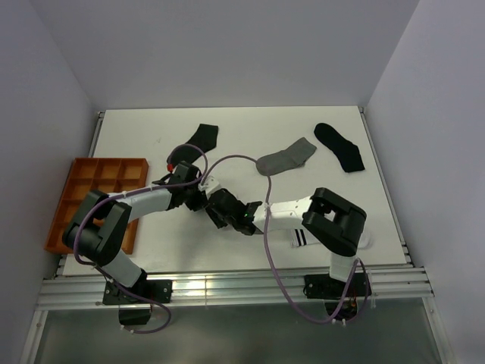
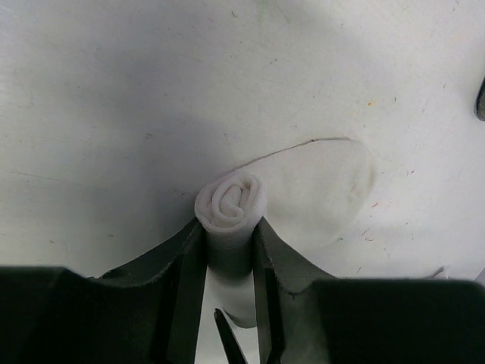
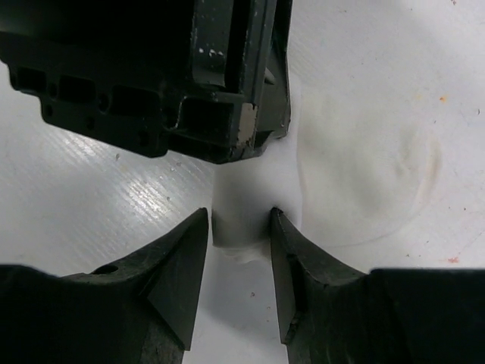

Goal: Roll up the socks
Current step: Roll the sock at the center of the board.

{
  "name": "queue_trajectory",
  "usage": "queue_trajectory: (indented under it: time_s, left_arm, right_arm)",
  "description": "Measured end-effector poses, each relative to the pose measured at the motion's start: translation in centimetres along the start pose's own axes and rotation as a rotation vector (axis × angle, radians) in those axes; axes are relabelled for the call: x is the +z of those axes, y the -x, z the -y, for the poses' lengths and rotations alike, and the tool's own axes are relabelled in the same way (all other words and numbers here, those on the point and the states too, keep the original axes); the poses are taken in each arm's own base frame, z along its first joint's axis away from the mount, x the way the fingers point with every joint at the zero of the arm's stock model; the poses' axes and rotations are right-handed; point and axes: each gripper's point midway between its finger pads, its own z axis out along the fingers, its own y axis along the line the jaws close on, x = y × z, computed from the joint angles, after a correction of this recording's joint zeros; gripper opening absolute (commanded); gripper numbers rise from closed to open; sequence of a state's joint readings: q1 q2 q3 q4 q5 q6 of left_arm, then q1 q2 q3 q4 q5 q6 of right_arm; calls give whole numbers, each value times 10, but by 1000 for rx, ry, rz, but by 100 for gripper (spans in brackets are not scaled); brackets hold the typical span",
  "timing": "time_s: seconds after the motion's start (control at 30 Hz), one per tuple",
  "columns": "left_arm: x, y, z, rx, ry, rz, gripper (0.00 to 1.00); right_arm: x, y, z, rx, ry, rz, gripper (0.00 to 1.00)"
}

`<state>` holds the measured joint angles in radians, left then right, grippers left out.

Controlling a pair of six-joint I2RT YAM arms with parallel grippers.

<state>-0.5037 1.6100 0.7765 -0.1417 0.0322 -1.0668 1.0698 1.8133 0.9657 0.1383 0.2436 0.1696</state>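
The left gripper (image 2: 229,231) is pinched on the rolled end of the white sock (image 2: 231,199). The roll's spiral is seen just past the fingertips (image 2: 191,254), and the unrolled remainder is spread flat on the table (image 1: 250,129) beyond them and to their right. The right gripper (image 3: 239,221) is set facing the left one, with its fingers (image 3: 186,254) narrowly parted on either side of the same roll. Whether the roll is squeezed by them cannot be told. Behind this gripper, a striped sock (image 1: 301,240) is partly covered by the right arm. Farther out from both grippers a grey sock (image 1: 286,158) is laid flat. A black sock (image 1: 339,145) is seen to its right and a second black sock (image 1: 202,136) to its left. An orange compartment tray (image 1: 114,161) is placed left of the left arm.
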Motion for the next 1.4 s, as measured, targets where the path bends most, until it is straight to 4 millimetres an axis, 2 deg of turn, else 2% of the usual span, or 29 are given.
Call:
queue_trajectory:
  time_s: [0.13,0.17,0.23,0.27,0.33,0.5,0.67,1.03,1.4]
  left_arm:
    - [0,1,0,0,0,4,39]
    - [0,1,0,0,-1,7,41]
    - [0,2,1,0,-3,10,48]
    - [0,2,2,1,-9,11,50]
    - [-2,2,4,2,-14,11,56]
    - [-5,2,5,1,-16,15,63]
    - [-9,4,1,-22,-13,30,65]
    - [-27,1,-25,-94,-2,55,66]
    - [-38,-4,-36,-146,-50,92,67]
  right_arm:
    - [7,0,4,-16,-46,-7,37]
    - [8,0,5,-18,-56,-8,27]
    - [8,0,5,-16,-63,-7,19]
    - [9,0,5,-10,-61,-6,7]
    - [10,1,3,11,-43,-8,0]
    - [16,6,6,132,91,-28,0]
    - [13,9,13,302,277,-85,0]
    - [4,3,7,620,611,-235,0]
    - [-3,-3,4,814,714,-345,0]
